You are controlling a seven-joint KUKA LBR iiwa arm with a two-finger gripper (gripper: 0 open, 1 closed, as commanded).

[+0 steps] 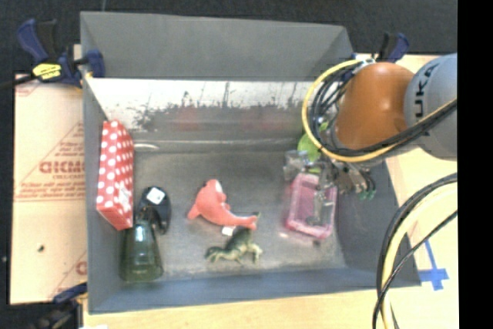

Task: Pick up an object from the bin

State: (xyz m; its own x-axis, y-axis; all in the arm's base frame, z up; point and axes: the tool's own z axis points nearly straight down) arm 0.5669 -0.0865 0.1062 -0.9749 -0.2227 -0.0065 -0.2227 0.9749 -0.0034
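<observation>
My gripper (322, 181) hangs low at the right side of the bin, under the arm's orange cover. It is right over the upper end of a pink see-through rectangular piece (306, 212) that lies on the bin floor. A small light green thing (307, 144) peeks out just behind the gripper, mostly hidden by the arm.
A pink dolphin toy (216, 208) and a small green lizard figure (235, 249) lie mid-bin. At the left, a red box with white dots (115, 173) leans on the wall, beside a dark green bottle with a black cap (143, 243).
</observation>
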